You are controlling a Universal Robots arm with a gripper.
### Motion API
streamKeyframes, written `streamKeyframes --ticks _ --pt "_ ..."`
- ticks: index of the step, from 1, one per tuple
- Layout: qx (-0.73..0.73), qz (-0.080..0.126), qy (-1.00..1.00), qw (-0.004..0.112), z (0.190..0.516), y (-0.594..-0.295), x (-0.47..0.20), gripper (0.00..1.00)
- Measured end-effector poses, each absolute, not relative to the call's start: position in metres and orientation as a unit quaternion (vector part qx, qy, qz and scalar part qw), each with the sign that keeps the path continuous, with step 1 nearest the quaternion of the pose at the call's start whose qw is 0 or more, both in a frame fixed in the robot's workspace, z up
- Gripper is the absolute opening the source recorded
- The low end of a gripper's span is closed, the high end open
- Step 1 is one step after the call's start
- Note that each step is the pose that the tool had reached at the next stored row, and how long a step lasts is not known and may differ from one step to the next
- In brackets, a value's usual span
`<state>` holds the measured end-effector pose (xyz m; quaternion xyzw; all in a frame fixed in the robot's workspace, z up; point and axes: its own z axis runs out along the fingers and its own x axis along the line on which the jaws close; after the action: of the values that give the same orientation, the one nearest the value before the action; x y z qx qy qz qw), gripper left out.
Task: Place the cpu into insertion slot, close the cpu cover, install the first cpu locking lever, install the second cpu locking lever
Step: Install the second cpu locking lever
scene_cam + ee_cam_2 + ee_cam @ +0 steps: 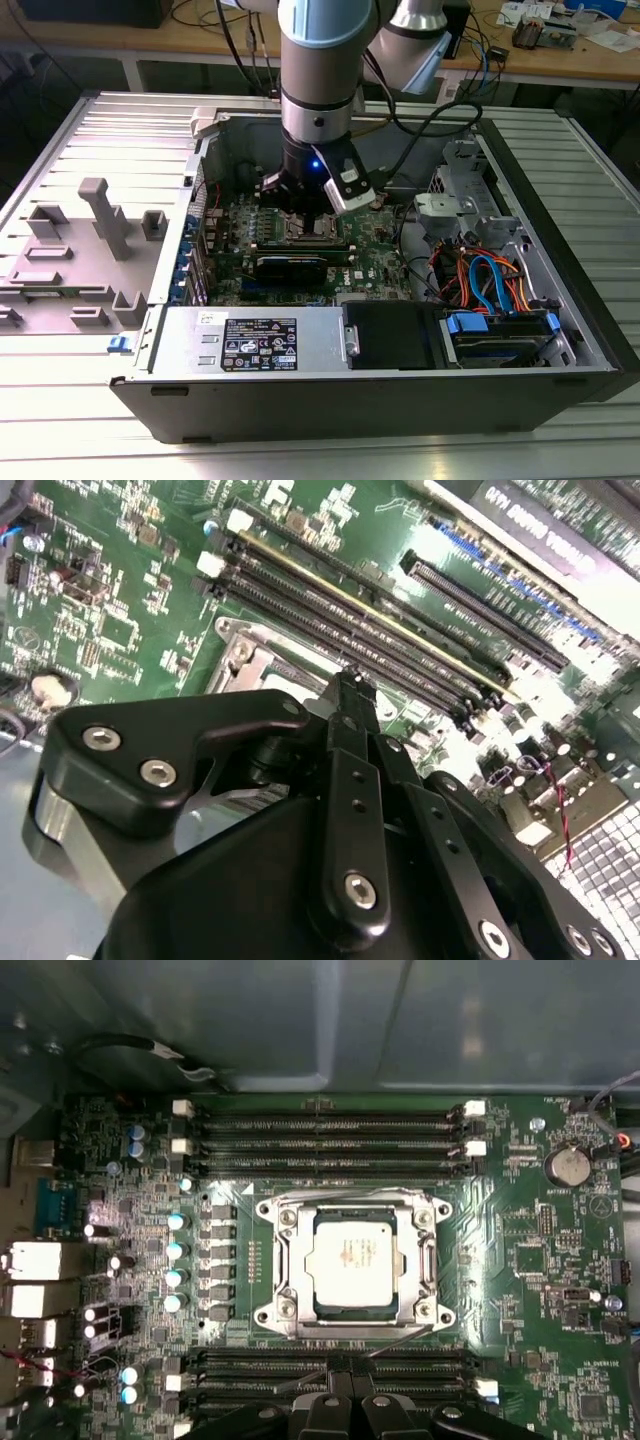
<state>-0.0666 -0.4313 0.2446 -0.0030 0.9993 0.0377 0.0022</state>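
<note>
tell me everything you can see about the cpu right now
The cpu is a flat square chip with a plain silver-grey metal top carrying faint print. It lies level in the insertion slot on the green circuit board. The cpu cover, a silver metal frame, is down around it, framing its edges. Memory slots run along two opposite sides. The hand is near one edge of the socket, not touching the chip.

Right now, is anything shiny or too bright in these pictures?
In the first wrist view the chip and its metal frame gleam with reflected light. In the second wrist view a pale washed-out glare sits at the far corner, behind the gripper. In the exterior view a small blue light glows on the arm.
</note>
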Motion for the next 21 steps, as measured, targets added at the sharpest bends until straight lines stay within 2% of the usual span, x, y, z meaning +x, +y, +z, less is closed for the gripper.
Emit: streamKeyframes --ticks 21 --pt "-0.028 0.064 0.998 0.001 0.229 -0.444 -0.086 0.11"
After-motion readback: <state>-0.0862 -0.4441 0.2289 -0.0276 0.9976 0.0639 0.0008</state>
